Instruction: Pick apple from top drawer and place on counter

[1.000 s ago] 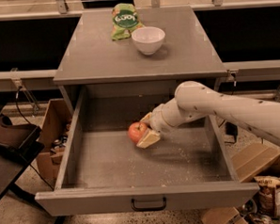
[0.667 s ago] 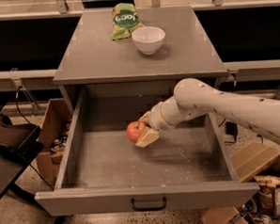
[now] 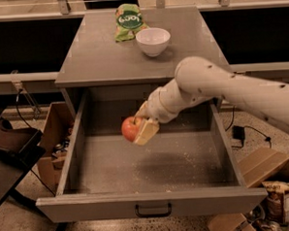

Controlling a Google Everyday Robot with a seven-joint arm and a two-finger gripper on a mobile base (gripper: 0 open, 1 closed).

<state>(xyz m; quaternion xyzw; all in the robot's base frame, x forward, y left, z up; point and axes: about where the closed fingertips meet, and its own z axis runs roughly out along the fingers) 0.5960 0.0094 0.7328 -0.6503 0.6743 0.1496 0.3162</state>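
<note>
The red-orange apple (image 3: 130, 128) is held in my gripper (image 3: 141, 127), whose cream fingers (image 3: 147, 131) close on its right side. Apple and gripper hang a little above the floor of the open top drawer (image 3: 151, 161), left of its middle; a shadow lies on the floor below. My white arm reaches in from the right. The drawer's dark handle (image 3: 153, 210) is on its front. The grey counter (image 3: 107, 56) lies behind and above the gripper.
A white bowl (image 3: 153, 41) and a green snack bag (image 3: 128, 21) stand at the back of the counter. Cardboard boxes sit on the floor at the left (image 3: 56, 141) and right (image 3: 263, 167) of the cabinet. A dark chair (image 3: 12, 144) is at the left.
The gripper has lifted the apple off the drawer floor and raised it; the arm has risen with it.
</note>
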